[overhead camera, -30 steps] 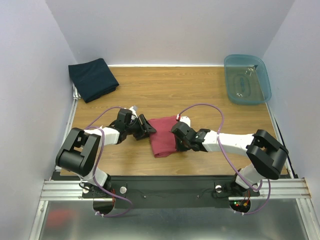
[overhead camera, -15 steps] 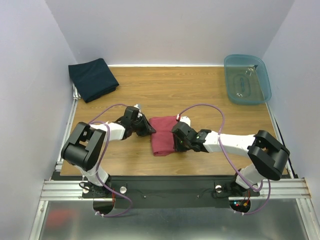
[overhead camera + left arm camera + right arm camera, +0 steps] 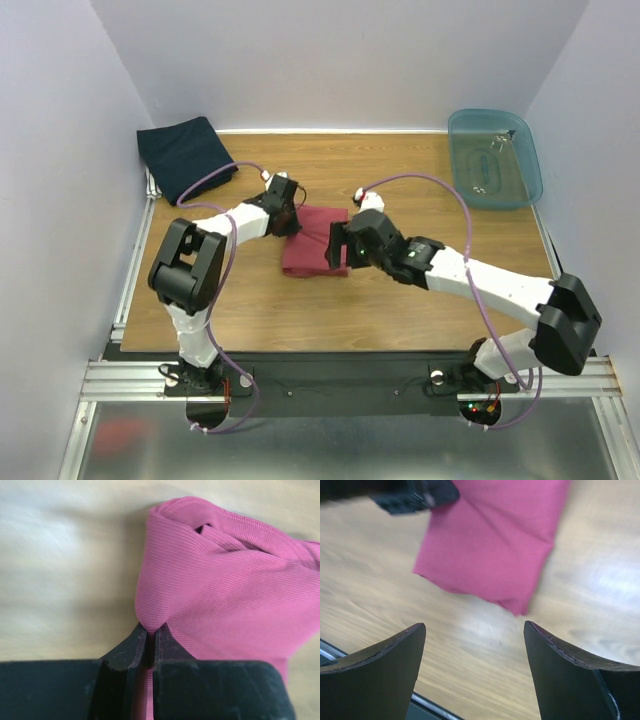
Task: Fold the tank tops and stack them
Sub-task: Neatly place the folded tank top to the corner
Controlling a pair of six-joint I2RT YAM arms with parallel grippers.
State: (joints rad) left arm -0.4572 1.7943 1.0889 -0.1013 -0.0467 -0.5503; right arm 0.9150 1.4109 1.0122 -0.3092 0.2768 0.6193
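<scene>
My left claw [image 3: 150,634] pinched a fold of the maroon tank top [image 3: 225,590]; my right claw [image 3: 474,627] stood wide, empty, cloth ahead.

1 maroon top [image 3: 308,250], 1 navy top [image 3: 187,158], 1 tub [image 3: 506,190]

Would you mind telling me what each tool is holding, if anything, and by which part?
The left tool pinches the maroon tank top by a small tuck at its folded edge; the right tool is open, holding nothing.
</scene>
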